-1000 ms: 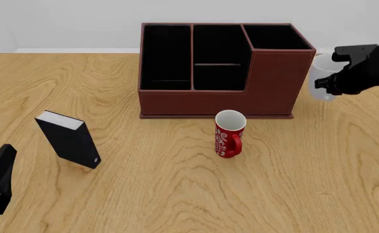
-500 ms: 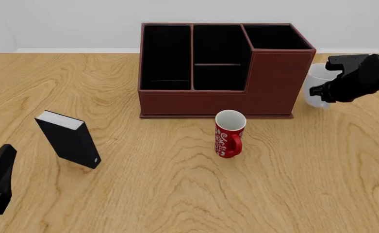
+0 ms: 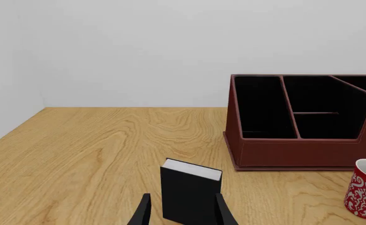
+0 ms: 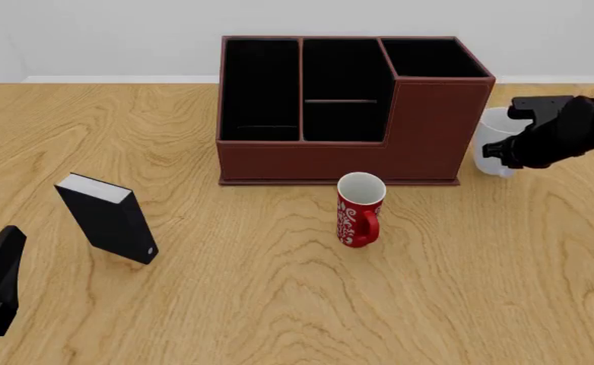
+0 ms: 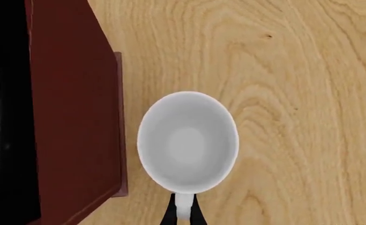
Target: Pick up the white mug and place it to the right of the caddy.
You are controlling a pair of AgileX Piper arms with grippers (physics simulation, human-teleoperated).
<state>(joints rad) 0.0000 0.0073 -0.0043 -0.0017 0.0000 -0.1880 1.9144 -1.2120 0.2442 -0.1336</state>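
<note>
The white mug [image 4: 493,141] hangs upright, low over the wood, close beside the right wall of the dark reddish-brown caddy [image 4: 430,128]. My right gripper [image 4: 506,149] is shut on its handle. The right wrist view looks straight down into the mug [image 5: 187,141], with the gripper [image 5: 183,212] pinching the handle and the caddy's wall [image 5: 70,117] a small gap away. I cannot tell whether the mug's base touches the table. My left gripper [image 4: 8,251] rests at the near left edge, open and holding nothing.
A red mug with white swirls [image 4: 359,210] stands in front of the caddy. A black slab-shaped box [image 4: 108,217] stands upright at the left; in the left wrist view that box [image 3: 190,192] is just beyond the left gripper [image 3: 183,216].
My right gripper has come down and slightly left with the white mug, bringing it lower beside the caddy's right wall. The left arm has not moved.
</note>
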